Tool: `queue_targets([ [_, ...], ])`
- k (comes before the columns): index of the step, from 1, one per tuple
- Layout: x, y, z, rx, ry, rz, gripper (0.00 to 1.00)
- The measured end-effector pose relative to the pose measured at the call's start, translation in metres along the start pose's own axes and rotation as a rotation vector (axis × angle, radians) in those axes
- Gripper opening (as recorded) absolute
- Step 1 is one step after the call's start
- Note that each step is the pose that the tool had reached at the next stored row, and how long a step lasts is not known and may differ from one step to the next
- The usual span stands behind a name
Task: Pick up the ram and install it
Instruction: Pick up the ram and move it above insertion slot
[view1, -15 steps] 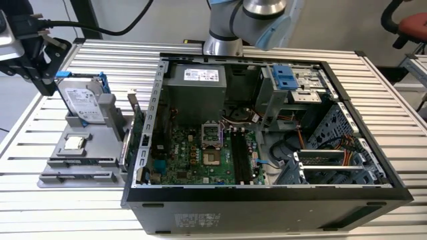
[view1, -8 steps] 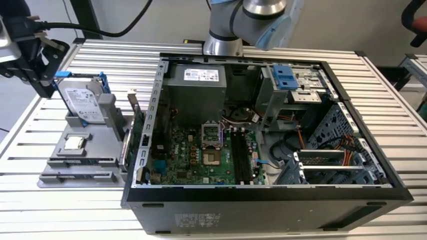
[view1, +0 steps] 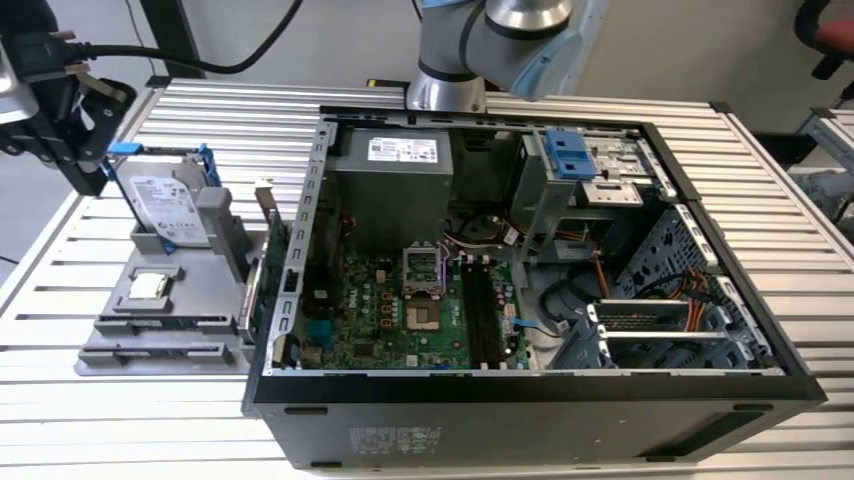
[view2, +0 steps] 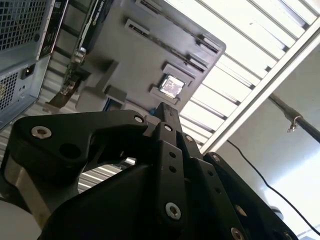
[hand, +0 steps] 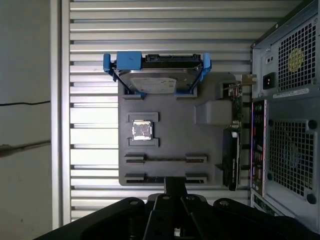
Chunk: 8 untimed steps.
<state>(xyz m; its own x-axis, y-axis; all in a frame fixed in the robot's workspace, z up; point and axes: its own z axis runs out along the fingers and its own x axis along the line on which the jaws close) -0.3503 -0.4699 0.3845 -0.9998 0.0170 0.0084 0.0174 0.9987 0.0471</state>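
The gripper (hand: 175, 183) hangs high over a gray tray (hand: 170, 111) that sits on the slatted metal surface (hand: 90, 125). Its jaws look pressed shut into one dark tip.

The tray has a bed for each part. Closest under the jaws are two long slots, side by side, and a thin dark strip runs along each one. The ram (hand: 165, 159) looks like the strip standing on its edge in the slot one step past the jaws. The strip in the nearer slot goes right under the tip of the jaws, and I cannot tell if that one is a stick too.

Past the slots, a small square processor chip (hand: 142, 130) lies flat in its own pocket. Farthest from the jaws, a silver hard drive (hand: 157, 80) in a blue frame stands up tall. Off to one side of the jaws, an expansion card (hand: 231, 155) stands on its edge along the tray's rim, between the tray and the computer case (view1: 534, 400).

The case lies open, to the exterior view's right of the jaws. Inside it are a green motherboard (view1: 380, 315) with long black memory slots (view1: 481, 310), a gray power supply box (view1: 394, 185), a blue drive bracket (view1: 574, 155) and bunches of wires (view1: 621, 285). The arm (view1: 487, 40) rises behind the case.
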Motion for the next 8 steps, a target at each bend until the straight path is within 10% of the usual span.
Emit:
queue_targets([
  [8,0.0009,0.0000,0.0000,0.0000,0.0000,0.000,0.00],
])
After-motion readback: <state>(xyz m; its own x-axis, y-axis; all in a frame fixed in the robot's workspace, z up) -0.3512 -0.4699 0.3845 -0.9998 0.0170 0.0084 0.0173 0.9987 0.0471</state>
